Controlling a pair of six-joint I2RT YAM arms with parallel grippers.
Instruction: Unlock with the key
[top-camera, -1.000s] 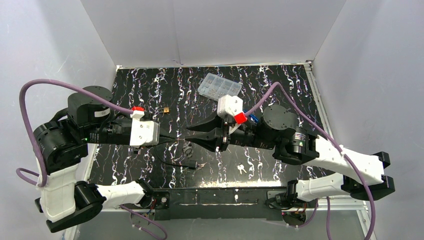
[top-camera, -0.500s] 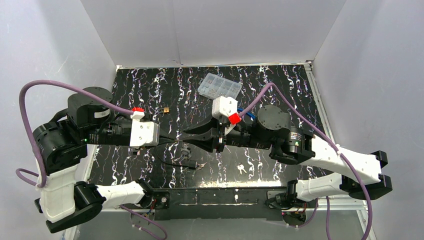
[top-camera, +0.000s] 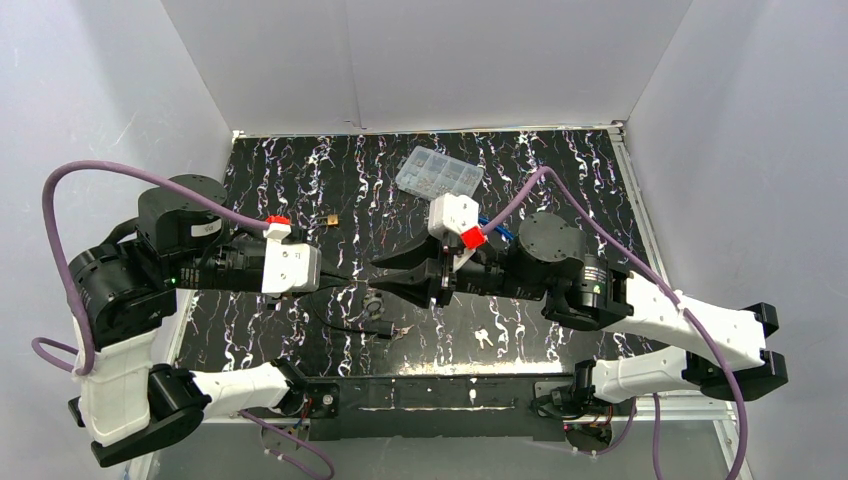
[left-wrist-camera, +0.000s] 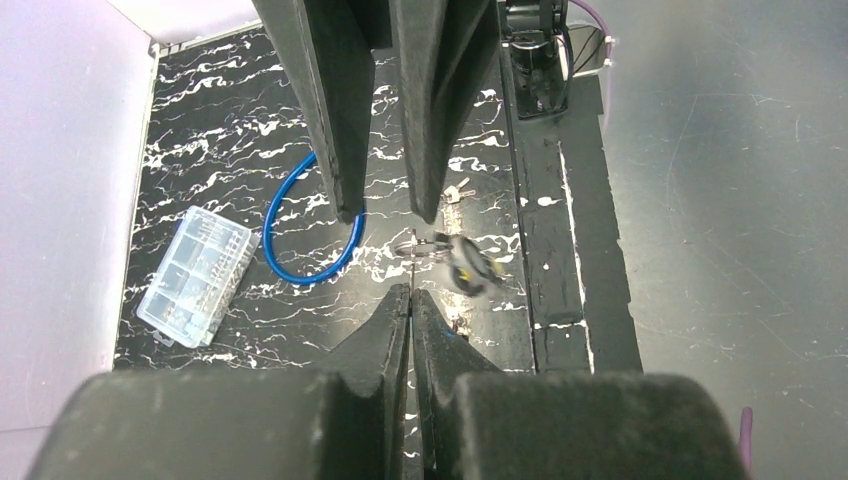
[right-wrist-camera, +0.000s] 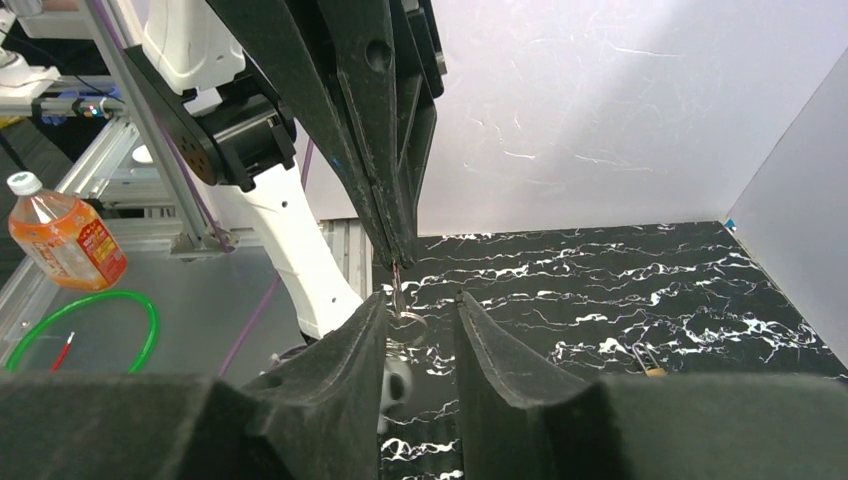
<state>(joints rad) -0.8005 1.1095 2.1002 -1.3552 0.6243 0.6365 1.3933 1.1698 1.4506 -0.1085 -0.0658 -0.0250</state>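
Note:
My left gripper (left-wrist-camera: 411, 297) is shut on a thin key (left-wrist-camera: 410, 282). A key ring (left-wrist-camera: 418, 243) and a dark fob (left-wrist-camera: 467, 266) hang from the key above the table. My right gripper (right-wrist-camera: 420, 300) is open, its fingers just short of the ring (right-wrist-camera: 408, 325), facing the left gripper's tip (right-wrist-camera: 398, 258). In the top view the two grippers meet at mid-table, left (top-camera: 366, 288) and right (top-camera: 376, 279). A small brass padlock (top-camera: 330, 218) lies on the black mat behind the left gripper. It also shows in the right wrist view (right-wrist-camera: 648, 366).
A clear plastic compartment box (top-camera: 438, 172) lies at the back of the mat. A blue cable loop (left-wrist-camera: 310, 230) lies beside the right arm. Loose keys (top-camera: 483, 337) and a black cable (top-camera: 350, 322) lie near the front edge. White walls enclose the mat.
My right arm has shifted a little to the left, bringing its open fingers near the hanging ring. The left gripper has stayed shut and almost still.

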